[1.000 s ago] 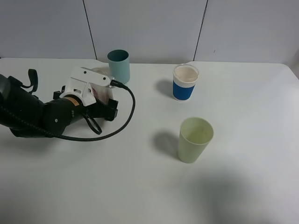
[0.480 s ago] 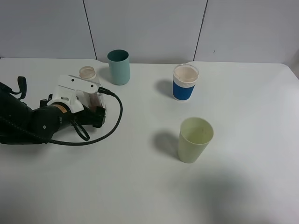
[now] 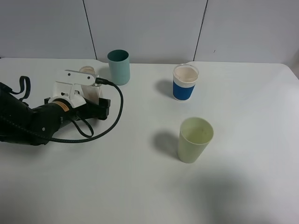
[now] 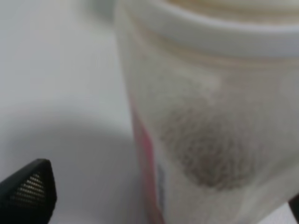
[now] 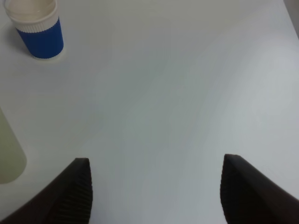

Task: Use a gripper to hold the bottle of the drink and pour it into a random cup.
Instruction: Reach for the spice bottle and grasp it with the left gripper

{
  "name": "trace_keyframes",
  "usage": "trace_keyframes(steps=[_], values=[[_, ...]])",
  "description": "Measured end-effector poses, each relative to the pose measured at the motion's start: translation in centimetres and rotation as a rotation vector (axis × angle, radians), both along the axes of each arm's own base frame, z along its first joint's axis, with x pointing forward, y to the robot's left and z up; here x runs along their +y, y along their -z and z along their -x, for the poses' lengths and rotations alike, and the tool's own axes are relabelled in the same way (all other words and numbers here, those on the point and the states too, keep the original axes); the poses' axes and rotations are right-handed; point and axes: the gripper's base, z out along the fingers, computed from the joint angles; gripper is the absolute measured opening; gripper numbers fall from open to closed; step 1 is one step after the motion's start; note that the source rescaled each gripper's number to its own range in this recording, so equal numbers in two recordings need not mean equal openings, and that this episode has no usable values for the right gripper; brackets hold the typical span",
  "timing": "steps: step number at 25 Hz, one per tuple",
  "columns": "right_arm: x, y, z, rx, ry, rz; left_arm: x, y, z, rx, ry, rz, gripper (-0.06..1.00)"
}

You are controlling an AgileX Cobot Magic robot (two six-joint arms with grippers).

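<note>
Exterior high view: the left arm (image 3: 28,123) is lying low across the left part of the white counter (image 3: 140,186), with its black cable (image 3: 117,116) looping over the surface.
Left fingers (image 4: 28,191): they are standing wide open on either side of the bottle (image 4: 205,116). The one tip that is showing clearly is sitting apart from the bottle wall, so nothing is being gripped.
Bottle position: it is standing at the back left of the counter, between the open left fingers and near the teal cup (image 3: 118,66). In the exterior view its round top is showing above the white claw housing (image 3: 77,86) and part of its body below it.
Bottle detail: the left wrist view is showing it very close and blurred, with a white rim, a clear wall and a red strip of label.
Drink (image 4: 212,154): a brownish patch is showing through the bottle wall; its level cannot be told.
Pale green cup (image 3: 195,139): it is standing upright at the middle right of the counter, well apart from the bottle.
White cup with blue sleeve (image 3: 186,82): it is standing upright behind the pale green cup, toward the back wall.
Right fingers (image 5: 70,191): they are hanging spread wide above bare counter, holding nothing. The right wrist view is showing the white cup with blue sleeve ahead and an edge of the pale green cup at one side.
</note>
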Motion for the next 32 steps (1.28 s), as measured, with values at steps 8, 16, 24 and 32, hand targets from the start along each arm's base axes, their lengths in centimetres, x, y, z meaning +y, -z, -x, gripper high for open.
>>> trace_keyframes(steps=[8, 16, 24, 32], values=[[0.0, 0.0, 0.0, 0.0, 0.0, 0.0, -0.1, 1.2, -0.1, 0.015, 0.001, -0.001, 1.0], [0.0, 0.0, 0.0, 0.0, 0.0, 0.0, -0.4, 1.8, -1.2, 0.016, -0.019, 0.086, 0.99], [0.0, 0.0, 0.0, 0.0, 0.0, 0.0, -0.4, 2.1, -1.2, 0.023, -0.025, 0.1, 0.31], [0.0, 0.0, 0.0, 0.0, 0.0, 0.0, -0.6, 2.1, -1.2, 0.019, -0.02, 0.128, 0.04]])
